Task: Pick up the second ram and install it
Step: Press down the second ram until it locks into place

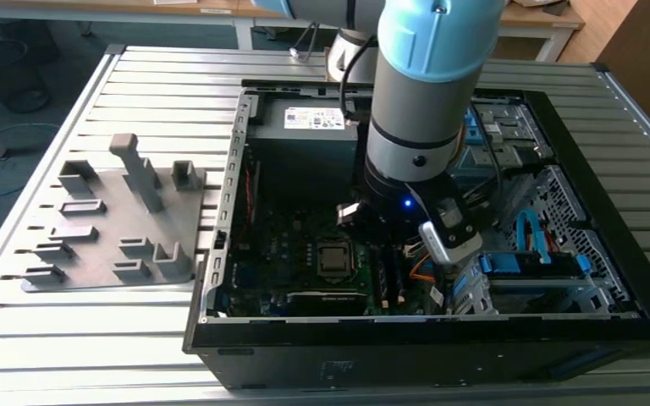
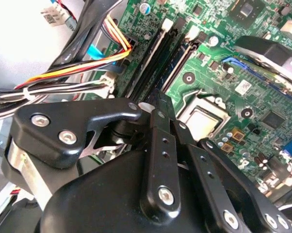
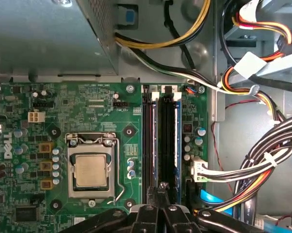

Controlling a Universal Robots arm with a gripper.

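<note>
Hovering low inside the open computer case [image 1: 551, 254], your end effector [image 3: 160, 191] sits over the memory slots [image 3: 163, 141] on the green motherboard [image 3: 88, 116], its fingers [image 2: 158, 109] drawn together. Whether they pinch the second ram [image 3: 156, 145] you cannot tell; a dark stick stands in the slots just beyond the fingertips. Beside the slots lies the processor socket [image 3: 91, 167]. On the exterior view's left, the grey holder tray [image 1: 116, 224] rests on the bench [image 1: 145, 76].
</note>
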